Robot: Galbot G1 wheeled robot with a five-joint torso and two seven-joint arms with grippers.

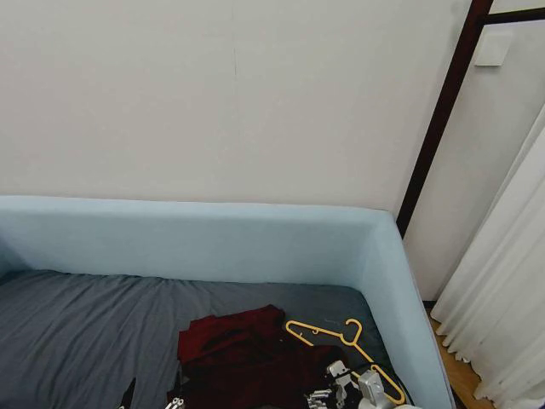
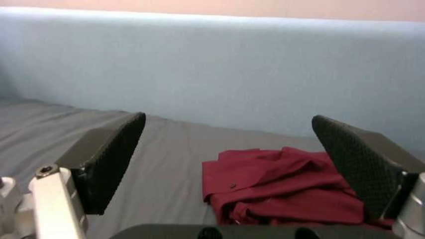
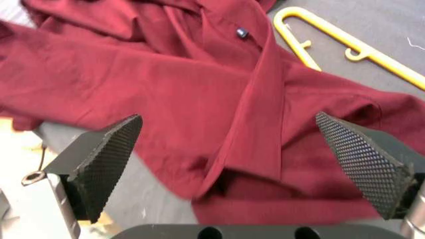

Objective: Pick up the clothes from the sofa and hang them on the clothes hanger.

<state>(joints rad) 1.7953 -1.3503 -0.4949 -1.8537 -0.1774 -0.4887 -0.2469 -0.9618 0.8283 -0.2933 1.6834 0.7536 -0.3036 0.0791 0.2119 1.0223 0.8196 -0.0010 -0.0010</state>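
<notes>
Right gripper (image 3: 227,119) is hovering, fingers spread, over the red shirt (image 3: 153,74); pinching the collar fold, clear of the yellow hanger (image 3: 385,62), looks best; left gripper (image 2: 228,119) is hanging released

The left gripper (image 2: 227,119) is showing two black wedge-shaped fingers (image 2: 109,159) with dimpled pads, on pale silver brackets (image 2: 56,204), one carrying a round screw (image 2: 45,171). The right gripper (image 3: 229,118) is showing matching fingers (image 3: 362,162) above a black bar (image 3: 252,231) with two holes.
</notes>
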